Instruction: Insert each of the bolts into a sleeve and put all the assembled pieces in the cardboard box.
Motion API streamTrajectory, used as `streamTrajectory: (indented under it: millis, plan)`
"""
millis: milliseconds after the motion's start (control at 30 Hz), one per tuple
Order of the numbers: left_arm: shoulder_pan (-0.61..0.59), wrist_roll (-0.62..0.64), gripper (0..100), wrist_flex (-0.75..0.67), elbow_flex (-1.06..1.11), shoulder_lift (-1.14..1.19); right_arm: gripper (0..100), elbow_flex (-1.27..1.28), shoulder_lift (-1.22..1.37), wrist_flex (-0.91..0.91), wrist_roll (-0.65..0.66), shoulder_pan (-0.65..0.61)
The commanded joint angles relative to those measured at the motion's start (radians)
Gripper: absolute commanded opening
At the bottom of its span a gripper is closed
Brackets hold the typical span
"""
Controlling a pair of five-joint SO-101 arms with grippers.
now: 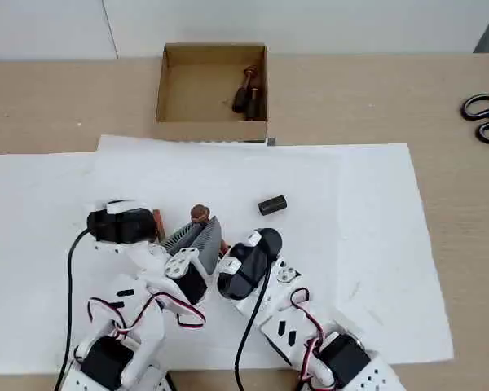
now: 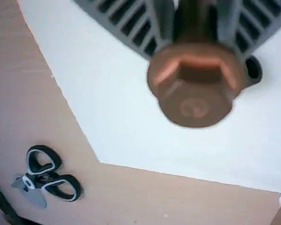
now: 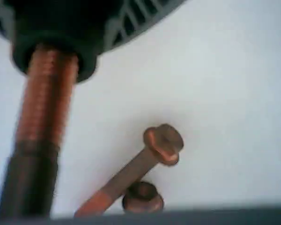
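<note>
While clamping bolt [image 2: 194, 84], left arm [image 1: 151, 257] leans inward.

On my feed the bolt [image 2: 193, 84] looks like copper-toned metal with a dull sheen, and the sleeve [image 3: 51, 33] like matt black plastic. The jaws are ribbed grey plastic. The cardboard box [image 1: 210, 130] is matt brown, and a smooth white paper sheet [image 1: 350, 212] covers my wood-look worktop [image 1: 350, 98].
</note>
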Motion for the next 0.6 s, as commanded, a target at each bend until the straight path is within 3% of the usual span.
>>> streamTrajectory:
  millis: [0,167,400,567]
  plan:
    - [0.002,-0.011,1,-0.029,-0.002,-0.012,0.2,-0.060,-0.012,-0.018,0.009,-0.005]
    - [0.012,-0.012,1,-0.006,-0.002,-0.012,0.2,-0.060,-0.012,-0.025,0.009,-0.005]
    - [0.181,-0.068,1,0.103,-0.002,-0.012,0.2,-0.061,-0.012,-0.025,0.011,-0.001]
    - [0.226,-0.129,1,0.149,0.021,-0.012,0.2,-0.061,-0.012,-0.025,0.011,-0.001]
